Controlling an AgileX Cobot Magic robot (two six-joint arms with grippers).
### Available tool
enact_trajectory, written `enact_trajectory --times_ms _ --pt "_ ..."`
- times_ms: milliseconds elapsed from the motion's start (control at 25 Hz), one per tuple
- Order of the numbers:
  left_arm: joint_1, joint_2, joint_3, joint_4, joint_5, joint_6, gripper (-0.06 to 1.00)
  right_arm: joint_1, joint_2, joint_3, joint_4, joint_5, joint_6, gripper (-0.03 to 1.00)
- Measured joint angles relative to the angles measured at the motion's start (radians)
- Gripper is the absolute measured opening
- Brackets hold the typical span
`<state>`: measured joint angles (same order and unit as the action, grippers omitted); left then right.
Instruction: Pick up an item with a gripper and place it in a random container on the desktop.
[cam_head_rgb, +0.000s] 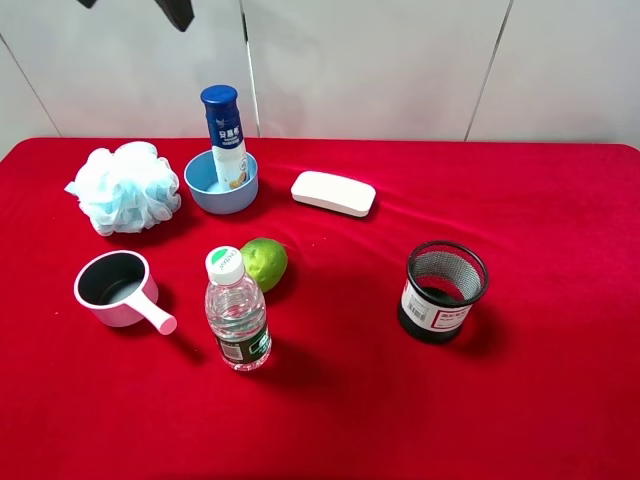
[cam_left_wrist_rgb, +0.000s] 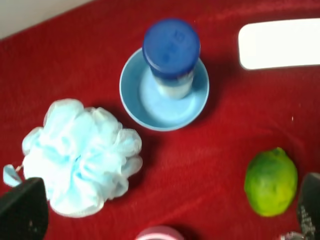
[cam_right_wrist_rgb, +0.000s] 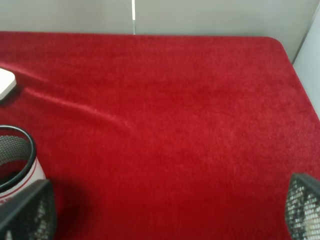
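- Your bottle (cam_head_rgb: 226, 135) stands upright inside the blue bowl (cam_head_rgb: 203, 186), at 11 o'clock from the lime (cam_head_rgb: 264, 263).
- Left gripper (cam_left_wrist_rgb: 165, 220) spread wide, empty — right gripper (cam_right_wrist_rgb: 170, 215) likewise.

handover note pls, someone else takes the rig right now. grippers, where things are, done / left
Left gripper: open, empty, high above the red desktop between the bath pouf and the lime.
Right gripper: open, empty, over bare cloth beside the black mesh cup.
White bottle with the blue cap: standing upright inside the light blue bowl, nothing holding it.
Done: bottle appears placed in a container.
Left: probably nothing, or just retract the arms.
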<state>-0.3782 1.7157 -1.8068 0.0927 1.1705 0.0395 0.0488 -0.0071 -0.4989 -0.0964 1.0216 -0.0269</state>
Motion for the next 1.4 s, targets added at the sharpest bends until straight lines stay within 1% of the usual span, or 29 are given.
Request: enact_trajectory --times_ms 120,160,280,360,480,880,1120,1280,1320,1360,1400 --pt "0.000 -0.069 0.071 0.000 0.000 0.001 0.99 0.000 0.000 0.000 0.000 0.000 0.000 0.69" --pt "-0.001 -0.115 0.125 0.001 0.000 0.002 0.99 0.000 0.000 0.000 0.000 0.000 0.000 0.69" --pt "-0.001 -0.195 0.206 -0.001 0.000 0.002 0.99 0.000 0.000 0.000 0.000 0.000 0.000 0.69" --pt "-0.001 -0.221 0.231 -0.001 0.000 0.002 0.99 0.000 0.000 0.000 0.000 0.000 0.000 0.69" --pt "-0.001 -0.315 0.313 -0.001 0.000 0.002 0.99 0.000 0.000 0.000 0.000 0.000 0.000 0.69" --pt "-0.001 -0.692 0.630 -0.031 0.001 0.011 0.99 0.000 0.000 0.000 0.000 0.000 0.000 0.69" --pt "-0.001 -0.923 0.744 -0.081 0.002 0.081 0.99 0.000 0.000 0.000 0.000 0.000 0.000 0.69" --pt "-0.001 -1.083 0.827 -0.093 0.002 0.088 0.99 0.000 0.000 0.000 0.000 0.000 0.000 0.69" --pt "0.002 -1.121 0.854 -0.093 0.002 0.088 0.99 0.000 0.000 0.000 0.000 0.000 0.000 0.69" --pt "0.022 -1.204 0.903 -0.100 0.002 0.088 0.99 0.000 0.000 0.000 0.000 0.000 0.000 0.69" --pt "0.042 -1.245 0.932 -0.112 0.002 0.088 0.99 0.000 0.000 0.000 0.000 0.000 0.000 0.69"
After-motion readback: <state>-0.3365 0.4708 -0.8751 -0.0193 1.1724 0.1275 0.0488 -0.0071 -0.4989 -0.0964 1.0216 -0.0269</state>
